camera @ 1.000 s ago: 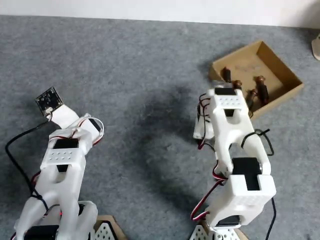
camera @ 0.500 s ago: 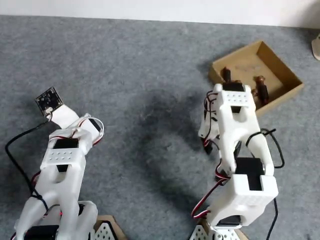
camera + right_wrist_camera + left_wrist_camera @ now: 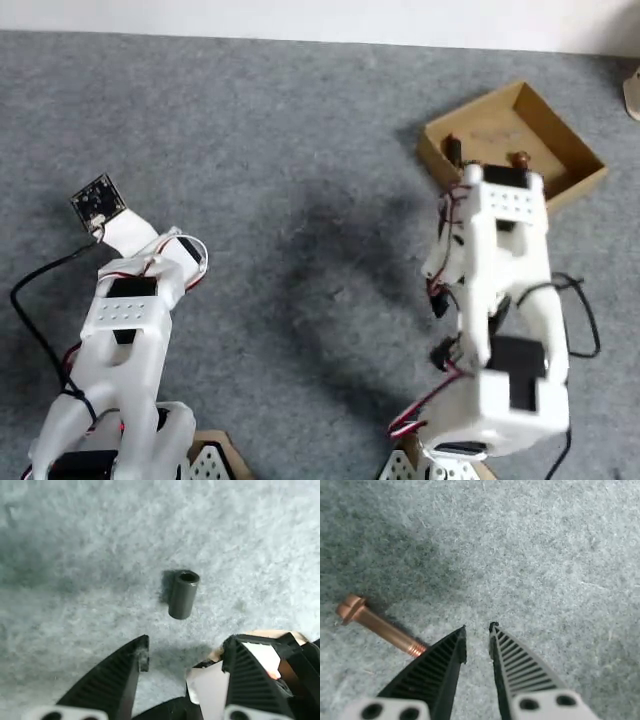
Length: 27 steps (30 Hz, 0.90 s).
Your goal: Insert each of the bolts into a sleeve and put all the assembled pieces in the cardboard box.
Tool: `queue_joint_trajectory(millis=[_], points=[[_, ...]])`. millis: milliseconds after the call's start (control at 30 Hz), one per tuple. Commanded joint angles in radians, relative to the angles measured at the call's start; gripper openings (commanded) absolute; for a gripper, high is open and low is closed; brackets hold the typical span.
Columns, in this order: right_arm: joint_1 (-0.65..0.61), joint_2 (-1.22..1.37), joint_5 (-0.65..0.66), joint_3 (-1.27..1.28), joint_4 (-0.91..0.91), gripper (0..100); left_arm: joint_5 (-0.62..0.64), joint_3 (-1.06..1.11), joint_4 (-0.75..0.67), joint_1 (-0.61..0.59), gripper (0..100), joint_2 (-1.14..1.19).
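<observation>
Assembly work sits partway done on a grey, felt-covered desk. At least two assembled pieces lie in the cardboard box at the far right. The right arm overhangs the box's near wall and hides part of its floor, so no full count can be made.

One pair looks left to join. A copper bolt lies flat on the desk just beside the left gripper, whose fingers stand only narrowly apart and hold nothing. The bolt's threaded end points at one fingertip and touches or nearly touches it. A black sleeve rests loose on the desk, its open bore showing, just ahead of the right gripper, whose fingers are spread wide and empty. By the look of it, the bolt has yet to be picked up, pushed into the sleeve and carried to the box.

Room to work is generous: a broad bare stretch of grey lies between the left arm and the right, which stand well apart. The tight spot is the box itself, set askew near the desk's far right corner, close to a pale strip that runs along the far side. Its raised walls would need clearing on any drop.
</observation>
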Motion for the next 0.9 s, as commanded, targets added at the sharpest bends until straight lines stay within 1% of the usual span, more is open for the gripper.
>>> queue_joint_trajectory(millis=[0,100,167,267,400,633,800,867], points=[[0.01,-0.183,-0.003,0.176,-0.157,23.4,0.008,-0.005,-0.003,0.002,8,-0.028],[0.008,-0.289,-0.003,0.36,-0.309,23.4,0.008,-0.005,-0.003,0.002,8,-0.028],[0.008,-0.346,0.0,0.45,-0.369,23.4,0.008,-0.005,-0.003,0.002,8,-0.028],[0.008,-0.387,0.048,0.519,-0.44,23.4,0.008,-0.005,-0.003,0.002,8,-0.028],[0.016,-0.389,0.054,0.558,-0.496,23.4,0.008,-0.005,-0.003,0.002,8,-0.028],[0.105,-0.389,0.054,0.572,-0.512,23.4,0.008,-0.005,-0.003,0.002,8,-0.028],[0.116,-0.389,0.058,0.679,-0.624,23.4,0.008,-0.005,-0.003,0.002,8,-0.028],[0.116,-0.389,0.058,0.711,-0.639,23.4,0.008,-0.005,-0.003,0.002,8,-0.028]])
